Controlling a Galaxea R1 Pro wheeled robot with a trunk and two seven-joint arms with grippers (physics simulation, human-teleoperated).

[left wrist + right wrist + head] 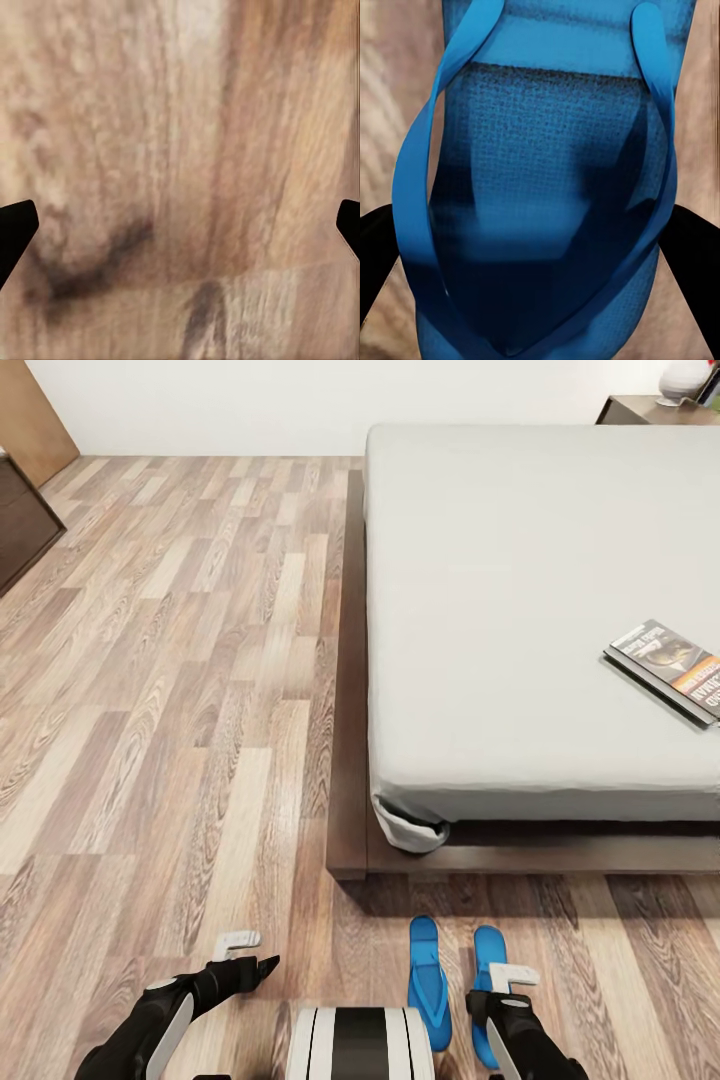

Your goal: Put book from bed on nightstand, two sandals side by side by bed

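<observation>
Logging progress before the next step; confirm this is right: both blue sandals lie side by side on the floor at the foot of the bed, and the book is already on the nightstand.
One thing is wrong: the book lies on the bed, not the nightstand, as the head view shows. The two sandals do lie side by side on the floor by the bed.

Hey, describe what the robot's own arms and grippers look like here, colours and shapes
In the head view both arms are glossy black with light grey-white panels along the forearms. The left gripper has a black pointed finger and a white angular bracket on top; the right gripper carries a similar white bracket on a black body. In the wrist views the fingertips appear as plain black wedges. No cables or markings are visible.
</observation>
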